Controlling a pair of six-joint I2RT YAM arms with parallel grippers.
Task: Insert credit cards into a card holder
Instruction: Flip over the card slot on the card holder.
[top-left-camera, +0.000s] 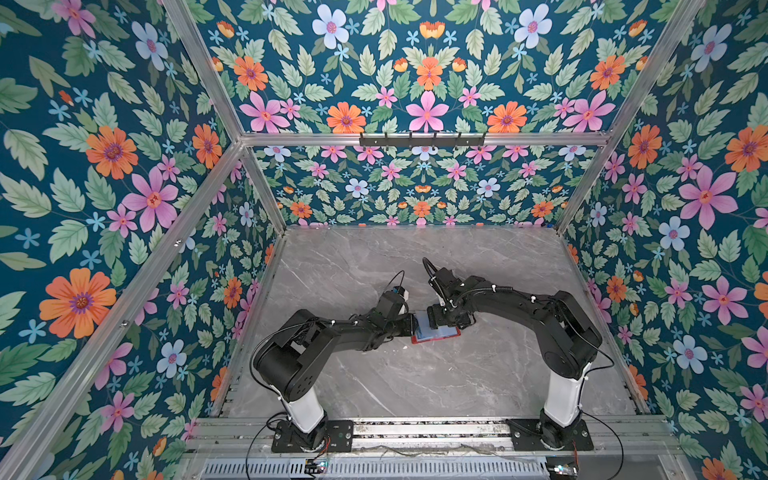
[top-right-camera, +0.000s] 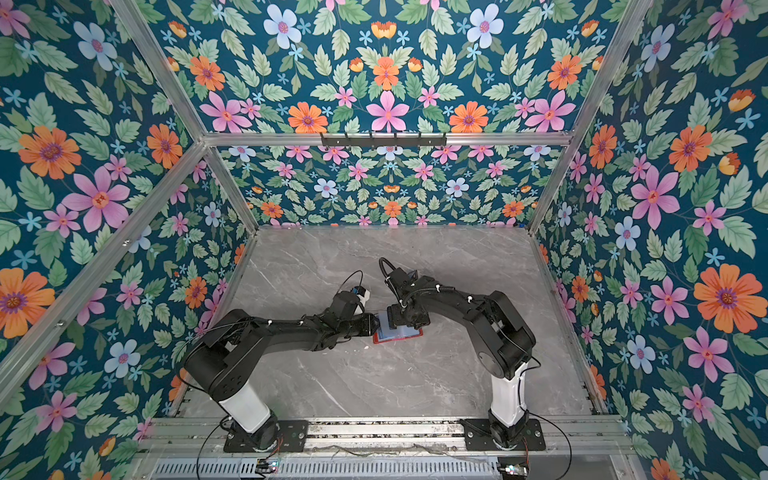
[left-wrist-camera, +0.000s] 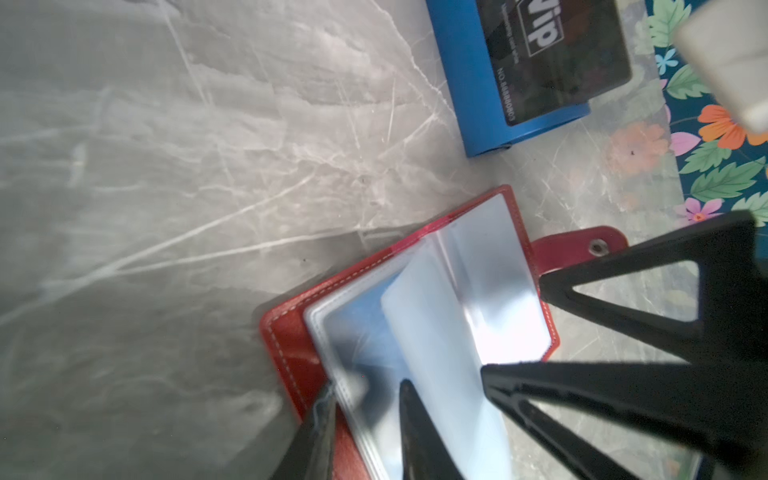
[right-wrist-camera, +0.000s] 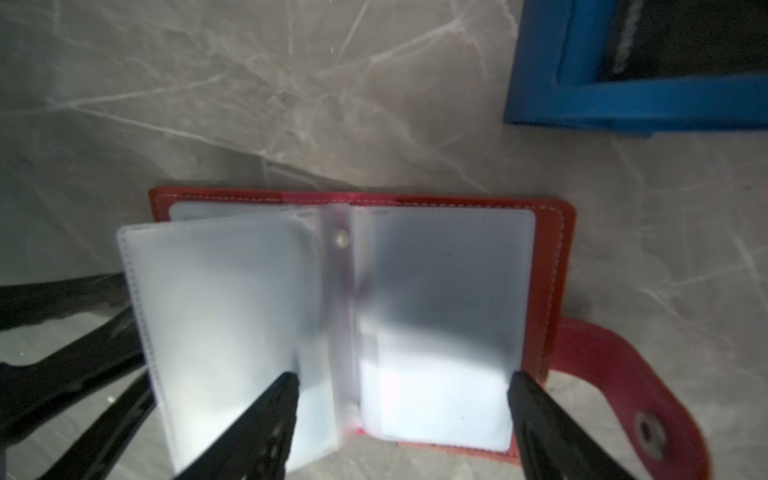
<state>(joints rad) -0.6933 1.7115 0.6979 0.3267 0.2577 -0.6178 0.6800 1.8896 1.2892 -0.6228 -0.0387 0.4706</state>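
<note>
— Entry one, wallet (right-wrist-camera: 557, 270): found where?
— Lay open and flat on the marble table (right-wrist-camera: 249, 104), directly beneath the right gripper (right-wrist-camera: 403, 376) and against the tips of the left gripper (left-wrist-camera: 365, 386). Showed in both top views as a red edge between the two arms.

— Right gripper, condition?
— Stood spread wide, released, gripping nothing. Hung over the clear sleeve (right-wrist-camera: 444, 291) on its own side of the spine, with one finger near the spine and the other at that sleeve's outer edge.

— Left gripper, condition?
— Stood partly open. Sat narrowly parted at the wallet's opposite edge, one finger (left-wrist-camera: 303, 453) outside the red cover, the other on top of the sleeve stack.

— Sleeves, further note?
— Lifted leaf (right-wrist-camera: 216, 311): stood raised off the cover on the left gripper's side. Contents of the sleeves not made out.

— Remaining entries?
— Snap tab (right-wrist-camera: 623, 395): lay unfastened on the table, just outside the right gripper's outer finger.
— Blue rack (left-wrist-camera: 465, 75): stood past the wallet's far edge, beyond both grippers' tips, touching neither.
— Black card (left-wrist-camera: 561, 54), printed "Vip": stood in the rack.
</note>
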